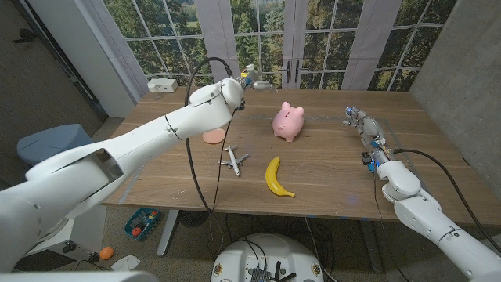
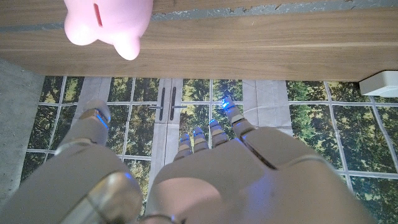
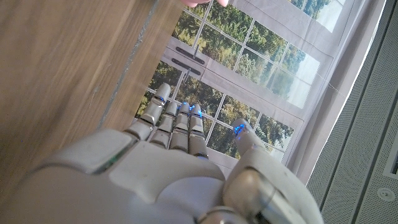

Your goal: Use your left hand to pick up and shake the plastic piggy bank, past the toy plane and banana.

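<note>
The left hand (image 2: 205, 174) is raised above the far part of the tabletop (image 1: 329, 168), holds nothing, and its fingers (image 2: 231, 115) are apart and reach toward the windows. The pig (image 1: 288, 121) stands on the tabletop, apart from this hand and to its right in the head view. Nearer to the robot lie the plane (image 1: 232, 159) and the banana (image 1: 276, 178), beside each other, both in front of the pig. A pale round thing (image 1: 214, 136) lies near the left arm. The right hand (image 1: 362, 124) is at the right side of the tabletop, empty, its fingers (image 3: 177, 121) straight and close together.
</note>
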`<state>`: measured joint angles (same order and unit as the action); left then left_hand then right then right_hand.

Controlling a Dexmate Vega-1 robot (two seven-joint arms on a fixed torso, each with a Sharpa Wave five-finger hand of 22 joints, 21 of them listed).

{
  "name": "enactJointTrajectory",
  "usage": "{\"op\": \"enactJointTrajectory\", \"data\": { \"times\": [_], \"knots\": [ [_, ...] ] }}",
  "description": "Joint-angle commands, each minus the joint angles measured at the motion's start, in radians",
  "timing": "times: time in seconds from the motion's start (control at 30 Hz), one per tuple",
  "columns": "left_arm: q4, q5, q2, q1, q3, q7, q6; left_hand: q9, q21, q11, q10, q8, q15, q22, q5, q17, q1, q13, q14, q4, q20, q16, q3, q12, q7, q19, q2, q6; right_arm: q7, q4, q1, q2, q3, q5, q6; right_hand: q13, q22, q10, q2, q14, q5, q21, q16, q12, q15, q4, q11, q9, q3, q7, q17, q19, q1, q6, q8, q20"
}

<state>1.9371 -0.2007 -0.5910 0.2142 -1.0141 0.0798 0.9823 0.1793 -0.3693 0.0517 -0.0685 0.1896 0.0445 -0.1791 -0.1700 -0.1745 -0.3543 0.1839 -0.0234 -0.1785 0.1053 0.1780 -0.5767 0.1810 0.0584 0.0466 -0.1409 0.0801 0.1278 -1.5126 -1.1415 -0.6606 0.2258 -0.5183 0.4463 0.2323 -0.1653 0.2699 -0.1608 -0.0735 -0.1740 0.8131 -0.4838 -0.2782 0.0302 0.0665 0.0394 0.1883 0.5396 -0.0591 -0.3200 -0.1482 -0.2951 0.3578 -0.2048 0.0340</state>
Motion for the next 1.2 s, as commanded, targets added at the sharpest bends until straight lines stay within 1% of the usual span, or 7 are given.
{"op": "enactJointTrajectory", "data": {
  "times": [0.03, 0.37, 0.4, 0.57, 0.9, 1.07, 1.2],
  "knots": [
    [-0.035, -0.05, 0.039, -0.134, -0.145, 0.107, 0.088, 0.005, 0.006, -0.008, -0.01, 0.009, 0.003, -0.003, -0.005, -0.004, 0.0, 0.005, -0.007, 0.0, 0.003, 0.0, 0.009, 0.006, -0.003, -0.004, -0.014, -0.003, -0.006, 0.005, -0.018, 0.0, -0.013, -0.009, 0.023, 0.0, -0.002, 0.009, -0.003, -0.009, -0.004, -0.008, 0.002, 0.005, 0.0, 0.006, -0.004, 0.005, -0.002, -0.003, -0.001, -0.008, -0.002, 0.011, -0.004, 0.0],
    [-0.077, -0.055, 0.081, -0.213, -0.235, 0.161, 0.158, 0.006, 0.013, -0.016, -0.025, 0.009, 0.008, -0.003, -0.006, -0.004, -0.007, 0.006, -0.017, 0.001, 0.006, -0.001, 0.015, 0.004, -0.006, -0.01, -0.02, 0.005, -0.015, 0.01, -0.024, -0.003, -0.022, -0.014, 0.033, -0.002, -0.002, 0.016, -0.005, -0.012, -0.005, -0.013, 0.003, 0.005, -0.004, 0.009, -0.001, 0.005, -0.005, -0.007, 0.001, -0.015, -0.003, 0.015, -0.004, -0.006],
    [-0.082, -0.055, 0.086, -0.223, -0.248, 0.166, 0.165, 0.006, 0.015, -0.012, -0.031, 0.008, 0.008, -0.004, -0.006, -0.004, -0.008, 0.006, -0.019, 0.001, 0.006, -0.001, 0.017, 0.003, -0.005, -0.01, -0.021, 0.009, -0.017, 0.011, -0.025, -0.003, -0.023, -0.017, 0.034, -0.002, -0.002, 0.016, -0.005, -0.012, -0.005, -0.013, 0.003, 0.005, -0.004, 0.01, -0.001, 0.005, -0.005, -0.007, 0.001, -0.016, -0.003, 0.015, -0.004, -0.005],
    [-0.106, -0.047, 0.113, -0.268, -0.302, 0.186, 0.201, 0.006, 0.018, -0.014, -0.036, 0.01, 0.01, -0.004, -0.006, -0.005, -0.011, 0.006, -0.024, 0.002, 0.003, -0.001, 0.02, 0.003, -0.014, -0.011, -0.022, 0.009, -0.028, 0.021, -0.023, -0.003, -0.026, -0.023, 0.041, -0.002, -0.002, 0.016, -0.006, -0.013, -0.005, -0.016, 0.003, 0.006, -0.005, 0.011, 0.0, 0.005, -0.006, -0.007, 0.002, -0.017, -0.004, 0.015, -0.004, -0.006],
    [-0.167, 0.006, 0.173, -0.326, -0.37, 0.183, 0.265, 0.007, 0.022, -0.032, -0.045, 0.011, 0.012, -0.004, -0.007, -0.005, -0.014, 0.007, -0.026, 0.003, 0.002, 0.001, 0.027, 0.004, -0.023, -0.011, -0.027, 0.013, -0.043, 0.04, -0.018, -0.002, -0.028, -0.034, 0.048, -0.004, -0.002, 0.017, -0.007, -0.016, -0.005, -0.022, 0.004, 0.008, -0.008, 0.014, 0.002, 0.006, -0.007, -0.007, 0.004, -0.021, -0.005, 0.018, -0.003, -0.007],
    [-0.204, 0.042, 0.187, -0.355, -0.406, 0.191, 0.23, 0.007, 0.023, -0.035, -0.049, 0.009, 0.013, -0.004, -0.007, -0.005, -0.012, 0.007, -0.025, 0.006, 0.001, 0.003, 0.032, 0.004, -0.027, -0.008, -0.029, 0.019, -0.052, 0.05, -0.013, -0.001, -0.028, -0.04, 0.051, -0.004, -0.002, 0.02, -0.008, -0.017, -0.006, -0.026, 0.004, 0.008, -0.004, 0.015, 0.0, 0.006, -0.008, -0.006, 0.005, -0.022, -0.005, 0.018, -0.003, -0.006],
    [-0.242, 0.062, 0.21, -0.375, -0.433, 0.202, 0.224, 0.007, 0.023, -0.039, -0.053, 0.007, 0.014, -0.004, -0.007, -0.005, -0.01, 0.007, -0.025, 0.008, 0.002, 0.004, 0.034, 0.004, -0.03, -0.005, -0.028, 0.026, -0.056, 0.06, -0.009, -0.001, -0.028, -0.042, 0.054, -0.004, -0.002, 0.021, -0.009, -0.019, -0.006, -0.028, 0.004, 0.008, -0.006, 0.015, 0.0, 0.006, -0.009, -0.006, 0.005, -0.024, -0.005, 0.019, -0.003, -0.007]
  ]
}}
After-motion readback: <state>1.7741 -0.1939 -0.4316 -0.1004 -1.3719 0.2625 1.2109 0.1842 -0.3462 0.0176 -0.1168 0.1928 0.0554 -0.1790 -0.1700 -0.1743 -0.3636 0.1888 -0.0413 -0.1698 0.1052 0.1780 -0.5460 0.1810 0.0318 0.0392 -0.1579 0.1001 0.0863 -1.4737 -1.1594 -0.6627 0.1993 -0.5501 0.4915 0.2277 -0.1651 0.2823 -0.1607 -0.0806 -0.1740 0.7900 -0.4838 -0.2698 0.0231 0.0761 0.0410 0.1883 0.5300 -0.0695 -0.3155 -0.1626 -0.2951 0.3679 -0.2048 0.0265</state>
